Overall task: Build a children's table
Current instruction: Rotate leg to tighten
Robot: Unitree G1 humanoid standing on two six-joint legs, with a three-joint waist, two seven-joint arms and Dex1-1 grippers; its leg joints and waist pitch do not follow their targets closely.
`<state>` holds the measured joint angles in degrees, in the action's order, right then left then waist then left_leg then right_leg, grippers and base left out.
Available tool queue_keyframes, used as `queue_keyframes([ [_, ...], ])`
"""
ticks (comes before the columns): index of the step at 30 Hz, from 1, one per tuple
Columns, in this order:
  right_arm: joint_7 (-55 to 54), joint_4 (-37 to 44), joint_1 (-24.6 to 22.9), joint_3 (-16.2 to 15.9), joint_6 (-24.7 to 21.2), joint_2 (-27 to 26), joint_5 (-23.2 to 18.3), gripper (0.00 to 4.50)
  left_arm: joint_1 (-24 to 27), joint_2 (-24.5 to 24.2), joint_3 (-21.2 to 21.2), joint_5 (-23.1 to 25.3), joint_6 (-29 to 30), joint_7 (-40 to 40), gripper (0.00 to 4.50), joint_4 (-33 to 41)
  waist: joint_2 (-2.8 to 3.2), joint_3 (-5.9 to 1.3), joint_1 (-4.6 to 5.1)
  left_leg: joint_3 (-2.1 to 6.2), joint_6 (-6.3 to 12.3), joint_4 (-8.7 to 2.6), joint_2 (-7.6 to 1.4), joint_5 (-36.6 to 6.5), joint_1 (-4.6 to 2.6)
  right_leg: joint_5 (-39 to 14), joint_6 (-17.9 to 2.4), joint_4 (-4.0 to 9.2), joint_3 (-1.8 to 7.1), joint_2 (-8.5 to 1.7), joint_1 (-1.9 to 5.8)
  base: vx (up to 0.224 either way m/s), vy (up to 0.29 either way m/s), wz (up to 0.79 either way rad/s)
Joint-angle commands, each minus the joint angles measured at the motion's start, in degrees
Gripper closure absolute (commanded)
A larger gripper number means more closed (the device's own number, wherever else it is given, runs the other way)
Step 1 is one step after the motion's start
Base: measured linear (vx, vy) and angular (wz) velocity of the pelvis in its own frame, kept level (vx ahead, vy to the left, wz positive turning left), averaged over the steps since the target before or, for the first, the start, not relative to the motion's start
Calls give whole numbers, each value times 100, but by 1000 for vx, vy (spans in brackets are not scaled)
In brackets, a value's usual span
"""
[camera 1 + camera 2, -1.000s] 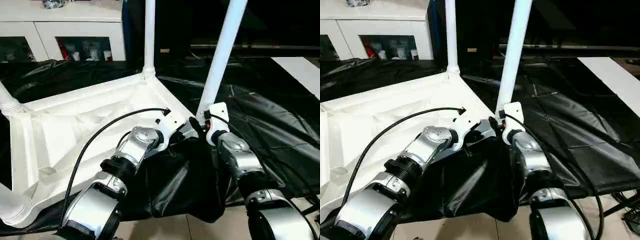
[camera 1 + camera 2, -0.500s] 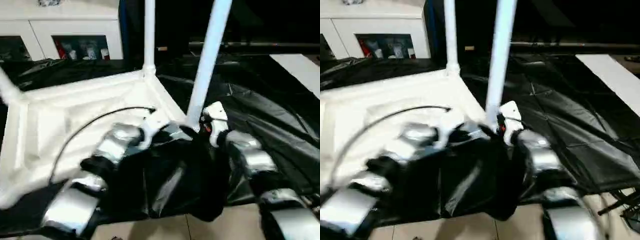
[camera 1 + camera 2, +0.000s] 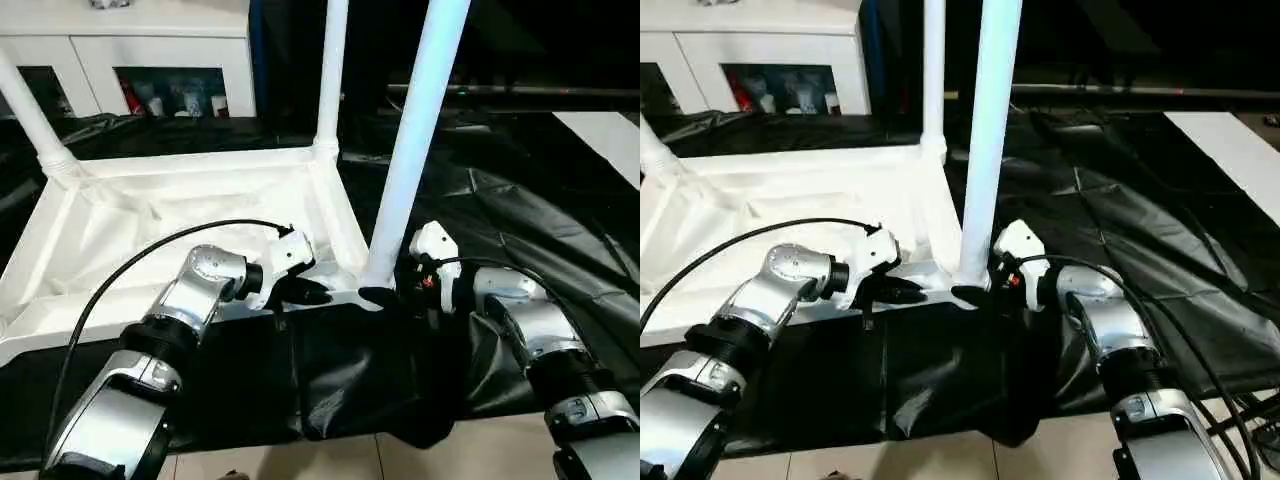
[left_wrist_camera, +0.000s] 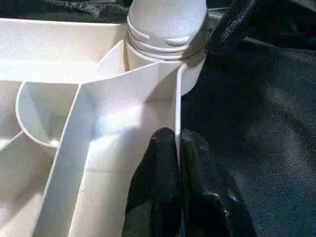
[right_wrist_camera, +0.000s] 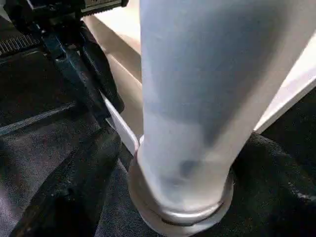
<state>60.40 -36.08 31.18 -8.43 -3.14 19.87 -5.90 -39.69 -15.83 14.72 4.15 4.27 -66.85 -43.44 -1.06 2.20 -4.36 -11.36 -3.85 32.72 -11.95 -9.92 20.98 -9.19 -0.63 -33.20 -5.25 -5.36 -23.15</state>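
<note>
Surface: black cloth table [image 3: 560,200].
Tabletop [image 3: 180,210]: upside down; near-right socket [image 4: 165,54] holds leg [image 3: 415,140].
L gripper [image 4: 178,163]: pinching tabletop rim.
R gripper [image 3: 385,296]: at leg base, 3 o'clock; grip unclear.

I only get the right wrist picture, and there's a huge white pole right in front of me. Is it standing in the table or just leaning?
Observer: From the head view, the near leg stands upright in a corner socket of the tabletop, which lies underside up.
Operator: Are any other poles in?
Observer: Yes, two more stand at the far corners: the far right leg and the far left leg.
Operator: What's the black claw next to my pole?
Observer: It belongs to the other arm. It is the left gripper, pinched shut on the tabletop's thin rim wall beside that socket.
</note>
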Motion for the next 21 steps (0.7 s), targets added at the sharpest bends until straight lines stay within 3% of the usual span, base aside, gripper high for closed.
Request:
queue_keyframes([
  [1,34,20,-53,-94,18,-57,77,97,73,59,52,-152,30,-98,450,123,-40,-330,-3,58,285,-348,-181,-1269,-75,-1452,-1219,341,272,-329,279,0,0,0],
  [6,-38,-60,-19,-152,41,-81,117,133,86,64,53,-152,53,-114,450,150,-37,-341,-8,55,311,-338,-180,-1145,-72,-1221,-1277,310,273,-322,287,0,0,0],
  [12,-108,-122,1,-153,105,-91,179,185,103,76,46,-136,83,-107,450,183,-39,-334,-4,54,304,-341,-177,-1214,-78,-1342,-1250,326,272,-323,285,0,0,0],
  [21,-141,-201,-7,-138,203,-89,238,201,123,87,45,-132,113,-86,450,228,-48,-342,-5,52,327,-332,-177,-1159,-78,-1250,-1271,312,273,-323,289,0,0,0],
])
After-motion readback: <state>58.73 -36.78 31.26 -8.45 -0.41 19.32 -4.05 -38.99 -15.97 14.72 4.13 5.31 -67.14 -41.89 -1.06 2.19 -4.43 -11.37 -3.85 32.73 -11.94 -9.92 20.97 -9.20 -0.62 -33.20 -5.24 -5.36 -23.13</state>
